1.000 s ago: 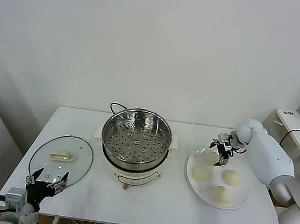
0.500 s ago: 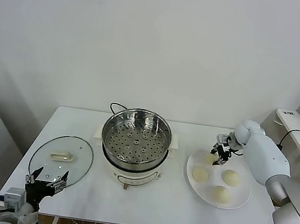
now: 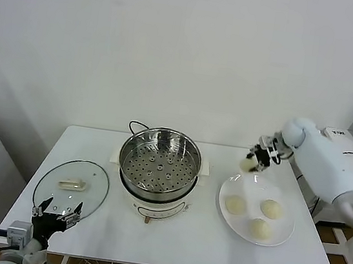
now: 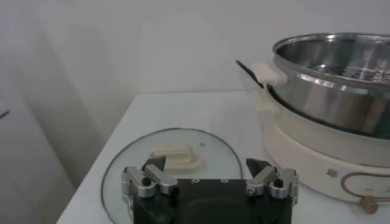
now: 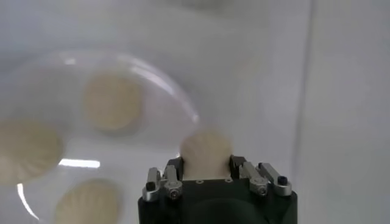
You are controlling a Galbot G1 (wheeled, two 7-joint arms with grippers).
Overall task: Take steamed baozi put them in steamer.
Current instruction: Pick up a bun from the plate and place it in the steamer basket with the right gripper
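Hiding part of one baozi (image 3: 248,163), right gripper (image 3: 255,160) clamps it

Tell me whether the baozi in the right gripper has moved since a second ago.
Yes. The baozi was resting at the back of the white plate; the right gripper has lifted it clear, above the plate's rear edge, slightly toward the steamer.

shiny perforated metal steamer (image 3: 160,162), smooth matt baozi (image 3: 248,163)

You have a white table (image 3: 168,241) carrying a glass lid (image 3: 71,186) at left, the steamer (image 3: 159,169) on its cooker base at centre, and a white plate (image 3: 282,240) at right.
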